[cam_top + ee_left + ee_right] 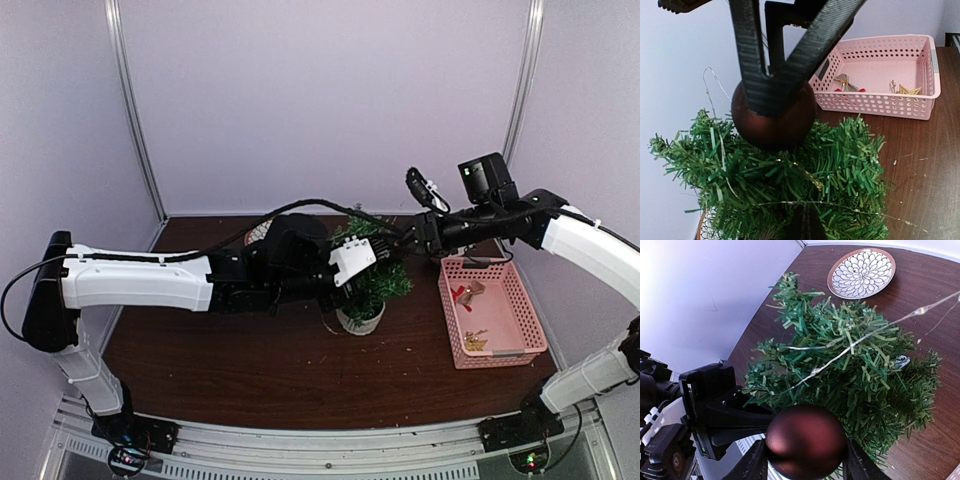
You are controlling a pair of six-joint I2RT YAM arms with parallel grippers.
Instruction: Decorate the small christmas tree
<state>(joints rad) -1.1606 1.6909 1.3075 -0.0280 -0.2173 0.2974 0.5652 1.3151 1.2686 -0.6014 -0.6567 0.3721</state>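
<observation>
The right claw (805,461) is half open around a dark red ball (774,125) that rests against the top needles of the small christmas tree (368,275). The tree stands upright in its white pot (360,320) mid-table (250,360), directly beneath that claw and beside the pink basket (445,310). The left claw (805,224) is squeezed shut low against the branches, though whether it pinches the thin wire (865,335) I cannot tell; no writing is readable.

- I see the tree (368,285) standing mid-table (250,370).
- The basket (505,318) sits to its right, near the table's right edge, with ornaments (474,340) inside.
- A plate (861,272) lies behind the tree, to the left.
- A ball (806,437) sits against the treetop, between my right gripper's (805,462) fingers.
</observation>
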